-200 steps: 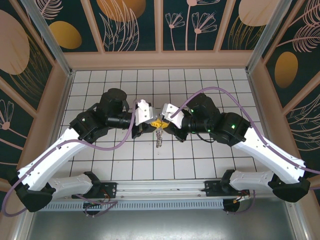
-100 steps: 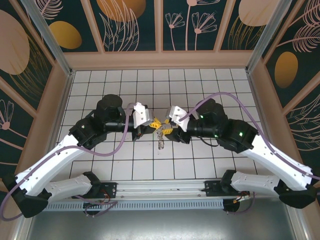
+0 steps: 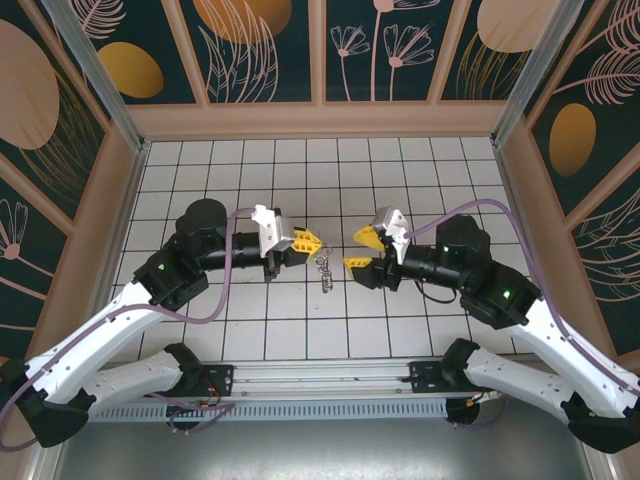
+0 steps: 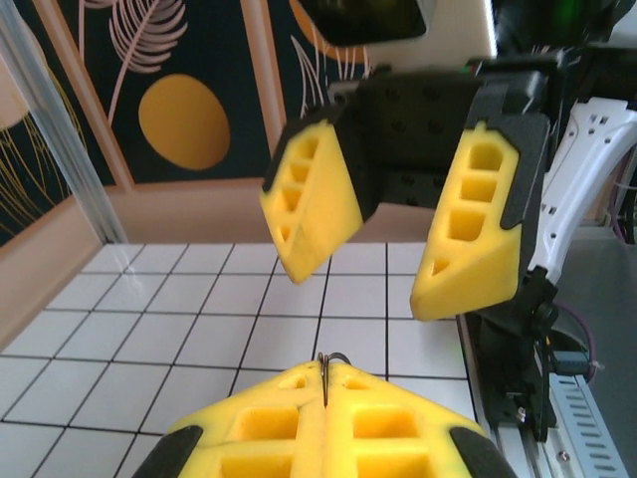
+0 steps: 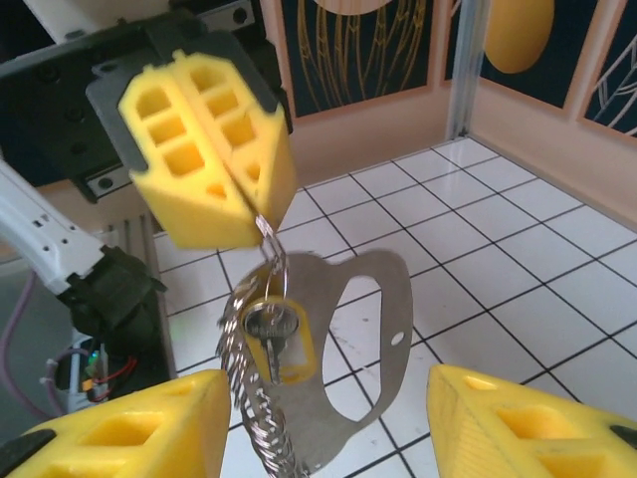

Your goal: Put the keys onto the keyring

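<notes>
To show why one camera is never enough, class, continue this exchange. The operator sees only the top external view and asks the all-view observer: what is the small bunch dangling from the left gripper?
Observer: The right wrist view shows a flat grey keyring with a yellow-framed tag hanging against it.
Operator: How does the left gripper hold it?
Observer: In the left wrist view its pads are pressed together on a thin wire loop poking up between them.
Operator: Anything else on the bunch?
Observer: Yes, in the right wrist view a silvery key lies over the yellow-framed tag.
</notes>
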